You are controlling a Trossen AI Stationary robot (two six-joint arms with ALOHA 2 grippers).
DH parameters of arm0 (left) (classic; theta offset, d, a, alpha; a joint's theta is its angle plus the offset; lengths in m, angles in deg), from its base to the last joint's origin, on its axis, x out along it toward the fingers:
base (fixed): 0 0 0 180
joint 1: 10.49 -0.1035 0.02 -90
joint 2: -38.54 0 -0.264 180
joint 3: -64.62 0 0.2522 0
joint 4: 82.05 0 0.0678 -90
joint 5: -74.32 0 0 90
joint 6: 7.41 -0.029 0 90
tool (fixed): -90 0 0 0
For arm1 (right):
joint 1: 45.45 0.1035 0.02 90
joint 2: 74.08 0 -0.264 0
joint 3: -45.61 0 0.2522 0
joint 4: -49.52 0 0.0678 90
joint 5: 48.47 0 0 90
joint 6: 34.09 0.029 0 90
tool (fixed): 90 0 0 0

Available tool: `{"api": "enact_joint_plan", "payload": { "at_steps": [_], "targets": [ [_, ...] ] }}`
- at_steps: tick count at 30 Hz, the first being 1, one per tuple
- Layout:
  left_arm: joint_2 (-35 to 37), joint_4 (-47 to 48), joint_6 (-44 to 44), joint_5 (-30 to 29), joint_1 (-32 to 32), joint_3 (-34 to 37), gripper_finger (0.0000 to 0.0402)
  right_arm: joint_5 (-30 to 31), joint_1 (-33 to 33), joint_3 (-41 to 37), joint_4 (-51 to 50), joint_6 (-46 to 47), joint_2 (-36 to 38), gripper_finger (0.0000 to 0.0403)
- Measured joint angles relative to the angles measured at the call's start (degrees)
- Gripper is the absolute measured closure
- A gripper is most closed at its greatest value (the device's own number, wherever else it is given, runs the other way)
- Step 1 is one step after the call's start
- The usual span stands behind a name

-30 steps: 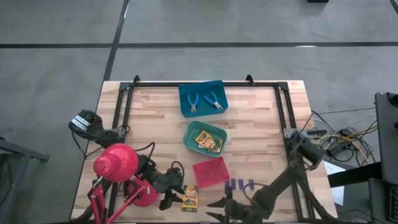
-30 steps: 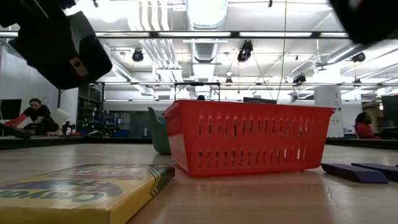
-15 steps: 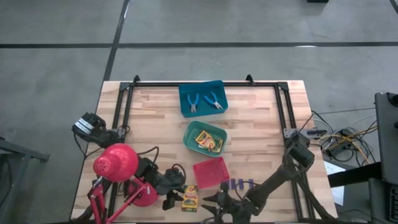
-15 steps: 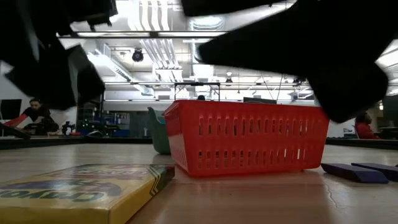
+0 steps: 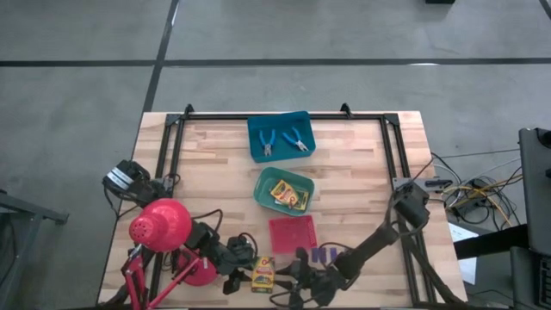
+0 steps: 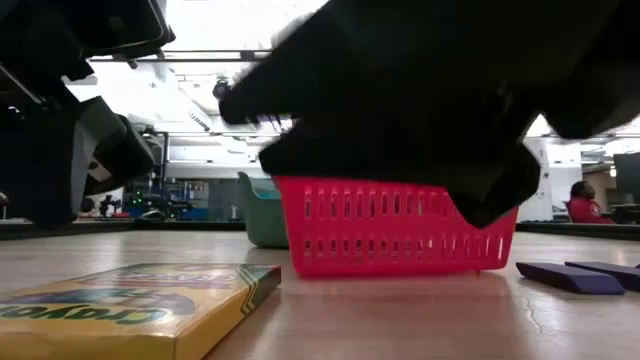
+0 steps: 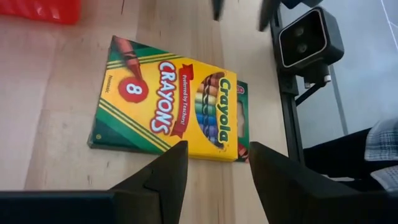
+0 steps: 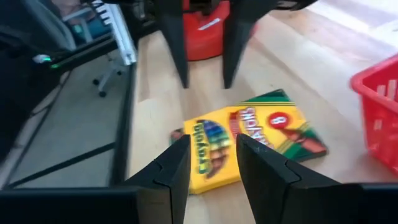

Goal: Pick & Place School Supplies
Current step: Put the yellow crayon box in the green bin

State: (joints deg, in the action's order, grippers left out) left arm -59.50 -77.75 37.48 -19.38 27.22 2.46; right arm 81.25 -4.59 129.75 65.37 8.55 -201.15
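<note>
The crayon box (image 7: 171, 107) is a flat, thin card box. It is judged to be light and a bit stiff, but it could be squashed if it is pinched too hard. Its glossy faces may be slippery. It lies flat on the table (image 5: 215, 164), so it would best be taken by its two long edges, one finger on each side.

The box is at the front of the table, close to the red tray (image 5: 292, 234) and to the right of the lamp (image 5: 159, 226). The left gripper (image 7: 214, 158) is held above one long side of the box, with its fingers apart and nothing between them. The right gripper (image 8: 208, 155) is held near the other side, facing the left one. Its fingers are apart too and nothing is held. The box is not touched by either gripper yet.

Two more boxes can be seen in the green tray (image 5: 263, 191).
</note>
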Motion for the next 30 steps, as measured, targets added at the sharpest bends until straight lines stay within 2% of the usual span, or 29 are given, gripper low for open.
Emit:
{"api": "enact_joint_plan", "payload": {
  "at_steps": [3, 9, 12, 18, 22, 30],
  "targets": [
    [0.0, 0.1, 0.0, 0.0, 0.0, 0.0, 0.0225, 3.8, 0.5, 0.3, -0.1, 0.1, -1.3, 0.0278],
    [0.0, 0.2, -0.3, 0.0, 0.0, 0.0, 0.0225, 17.2, 3.8, 0.4, 4.2, 0.2, -2.9, 0.0278],
    [0.0, 0.4, -0.3, 0.0, 0.0, 0.0, 0.0225, 19.9, 5.2, 0.4, 4.2, -0.5, -3.0, 0.0278],
    [0.0, 0.5, -1.2, -0.3, 0.0, 0.0, 0.0225, 17.1, 5.7, 0.4, 4.4, 0.5, -3.3, 0.0278],
    [0.0, 0.5, -1.2, -0.3, 0.0, 0.0, 0.0225, 16.2, 5.0, 0.4, 3.9, -3.1, -3.3, 0.0278],
    [-0.2, 0.5, -0.2, -0.3, 0.0, 0.0, 0.0225, 8.0, 1.7, 0.2, 3.2, -5.1, -3.3, 0.0278]
  ]
}}
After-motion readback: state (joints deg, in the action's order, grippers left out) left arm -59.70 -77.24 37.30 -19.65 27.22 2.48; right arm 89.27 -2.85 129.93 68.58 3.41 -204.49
